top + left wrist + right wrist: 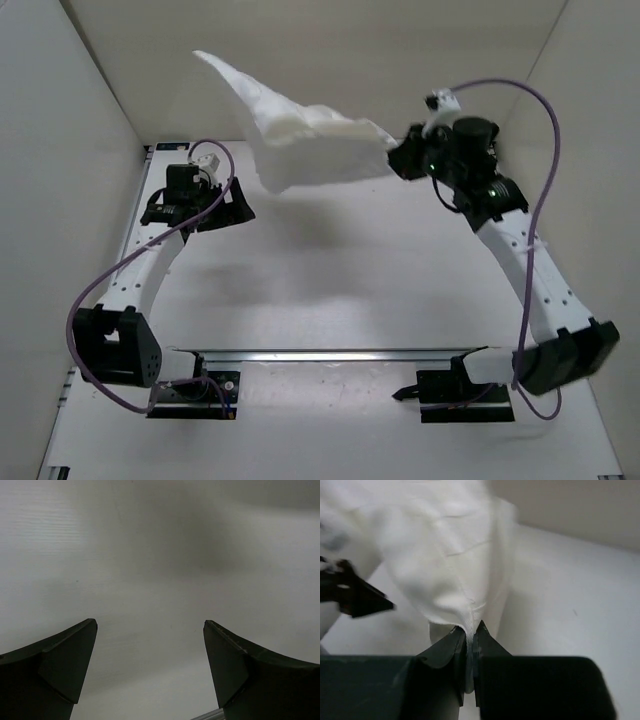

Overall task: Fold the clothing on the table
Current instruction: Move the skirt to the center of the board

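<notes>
White clothing (300, 135) is fully airborne above the far part of the table (330, 300), touching it nowhere as far as the top view shows. It is bunched and crumpled, flared up and to the left from 1 pinched edge. Right gripper (405, 158) is clenched on that edge. Its wrist view shows fabric nipped between the 2 jaws, cloth spilling upward, soft-blurred. Left gripper (218, 203) sits low near the table's left side, well apart from the clothing, jaws spread wide and holding nothing. Its wrist view shows only bare table.

Progress: 0 folds visible, clothing not laid flat. Judged early stage: it needs spreading out on the table first, and all the folding is left. Risk: with a 1-point hold, the cloth may land wadded.
</notes>
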`<control>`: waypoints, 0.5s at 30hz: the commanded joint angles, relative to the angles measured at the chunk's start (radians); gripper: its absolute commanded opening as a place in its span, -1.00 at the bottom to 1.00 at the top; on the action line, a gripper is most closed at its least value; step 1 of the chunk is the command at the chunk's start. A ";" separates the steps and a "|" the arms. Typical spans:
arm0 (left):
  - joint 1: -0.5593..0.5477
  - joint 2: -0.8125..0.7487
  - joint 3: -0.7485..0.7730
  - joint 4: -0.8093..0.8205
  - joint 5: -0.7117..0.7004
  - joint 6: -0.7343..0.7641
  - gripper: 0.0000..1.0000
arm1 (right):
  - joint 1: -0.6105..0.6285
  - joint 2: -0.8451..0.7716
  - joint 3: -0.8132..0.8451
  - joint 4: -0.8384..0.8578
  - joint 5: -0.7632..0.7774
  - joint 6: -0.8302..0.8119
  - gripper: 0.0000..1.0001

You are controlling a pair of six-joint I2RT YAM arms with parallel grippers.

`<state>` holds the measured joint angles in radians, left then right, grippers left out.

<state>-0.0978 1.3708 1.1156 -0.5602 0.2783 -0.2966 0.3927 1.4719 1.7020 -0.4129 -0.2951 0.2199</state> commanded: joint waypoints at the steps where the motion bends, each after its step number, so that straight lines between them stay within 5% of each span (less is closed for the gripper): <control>1: 0.020 -0.114 0.035 -0.009 -0.051 -0.030 0.97 | -0.077 -0.140 -0.432 0.102 0.049 0.030 -1.00; 8: 0.026 -0.173 0.016 -0.032 -0.056 -0.047 0.97 | 0.021 -0.076 -0.777 0.101 0.013 0.009 -1.00; 11: 0.030 -0.191 -0.019 -0.020 -0.041 -0.052 0.97 | 0.041 -0.061 -0.776 0.089 0.027 0.015 -0.37; 15: 0.021 -0.203 -0.037 -0.006 0.045 -0.019 0.97 | -0.009 -0.090 -0.730 0.083 0.011 0.010 0.11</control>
<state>-0.0742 1.2015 1.0920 -0.5743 0.2417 -0.3347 0.4225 1.4494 0.8955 -0.4129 -0.2844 0.2363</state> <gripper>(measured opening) 0.987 0.516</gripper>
